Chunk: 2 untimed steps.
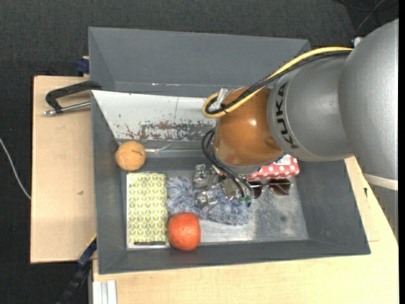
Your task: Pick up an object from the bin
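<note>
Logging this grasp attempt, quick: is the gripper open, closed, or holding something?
The gripper: cannot be told whether open or closed; it is over the blue-grey cloth in the middle of the bin.

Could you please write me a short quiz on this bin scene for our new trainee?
1. True or false: the red white-dotted box lies against the left wall of the bin, as the view shows it.
2. What is the gripper over? A) the blue-grey cloth B) the tan ball C) the orange ball
3. How many balls lie in the bin?
Key: 1 false, it lies to the right, partly under the arm; 2 A; 3 two.
</note>
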{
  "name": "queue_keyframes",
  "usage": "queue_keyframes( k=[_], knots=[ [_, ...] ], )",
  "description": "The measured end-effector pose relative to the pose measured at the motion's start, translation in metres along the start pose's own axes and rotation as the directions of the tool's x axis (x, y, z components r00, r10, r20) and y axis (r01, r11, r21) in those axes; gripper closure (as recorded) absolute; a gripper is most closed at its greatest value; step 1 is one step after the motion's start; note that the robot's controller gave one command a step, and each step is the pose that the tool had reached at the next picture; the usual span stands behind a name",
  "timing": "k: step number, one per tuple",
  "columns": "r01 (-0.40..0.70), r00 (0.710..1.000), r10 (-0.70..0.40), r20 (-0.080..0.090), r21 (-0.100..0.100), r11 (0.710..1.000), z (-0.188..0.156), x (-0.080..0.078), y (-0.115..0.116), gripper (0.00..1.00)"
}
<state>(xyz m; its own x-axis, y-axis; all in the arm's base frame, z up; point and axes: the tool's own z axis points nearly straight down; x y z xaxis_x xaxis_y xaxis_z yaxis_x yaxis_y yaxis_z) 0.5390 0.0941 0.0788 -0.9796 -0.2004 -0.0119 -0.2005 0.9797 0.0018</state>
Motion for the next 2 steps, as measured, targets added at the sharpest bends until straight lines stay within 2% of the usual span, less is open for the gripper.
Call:
queue_keyframes(
  k=[1, 2],
  knots=[
    [0.0, 1.0, 0.0, 0.0, 0.0, 1.0, 0.0, 0.0, 0.0, 1.0],
    [0.006, 1.0, -0.006, -0.005, 0.001, 1.0, -0.191, 0.006, 0.007, 1.0]
  ],
)
